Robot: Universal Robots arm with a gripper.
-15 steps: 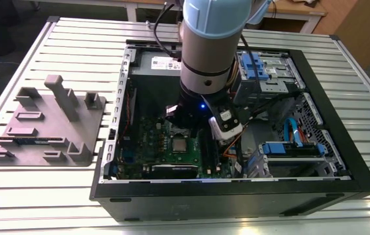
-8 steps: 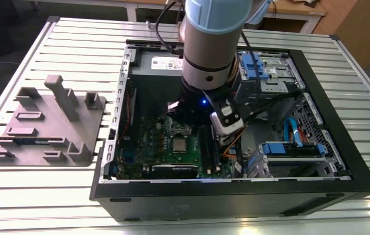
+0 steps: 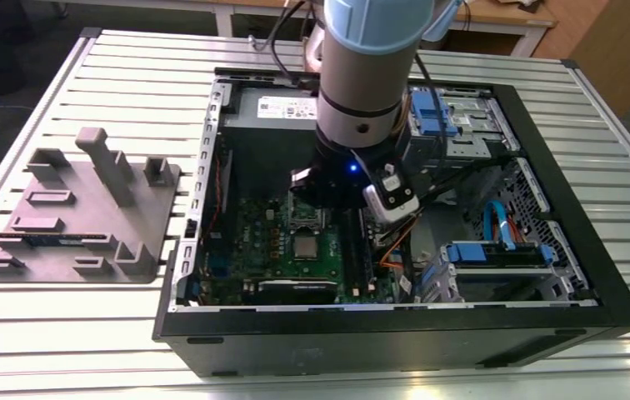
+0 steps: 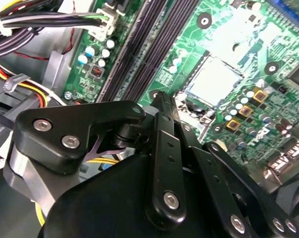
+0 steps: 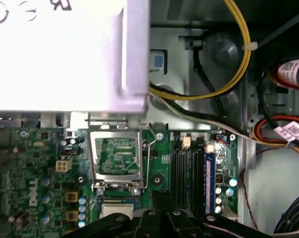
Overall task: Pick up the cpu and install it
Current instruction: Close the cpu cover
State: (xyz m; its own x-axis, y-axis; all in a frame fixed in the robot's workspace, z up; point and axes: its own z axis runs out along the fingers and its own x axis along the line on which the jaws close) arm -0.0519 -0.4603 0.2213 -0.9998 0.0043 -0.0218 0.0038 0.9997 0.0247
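Observation:
The cpu [image 4: 216, 82] is a silvery square lying flat in the socket on the green motherboard [image 4: 283, 106]. It also shows in the exterior view as the cpu [image 3: 307, 247] and, partly cut off, in the first wrist view as the cpu [image 5: 115, 209]. The hollow metal socket frame [image 5: 116, 156] stands hinged up beside it. My gripper [image 4: 162, 101] hovers over the board with its black fingers together and nothing between them. It hangs a short way to the side of the cpu, near the dark memory slots [image 5: 186, 171].
The motherboard sits in an open black computer case [image 3: 404, 329] on a slatted metal table [image 3: 59, 325]. Cable bundles [image 5: 238, 59], a power supply [image 5: 60, 49] and blue-clipped drive bays [image 3: 498, 254] crowd the case. A grey fixture block [image 3: 82, 212] stands at the exterior view's left.

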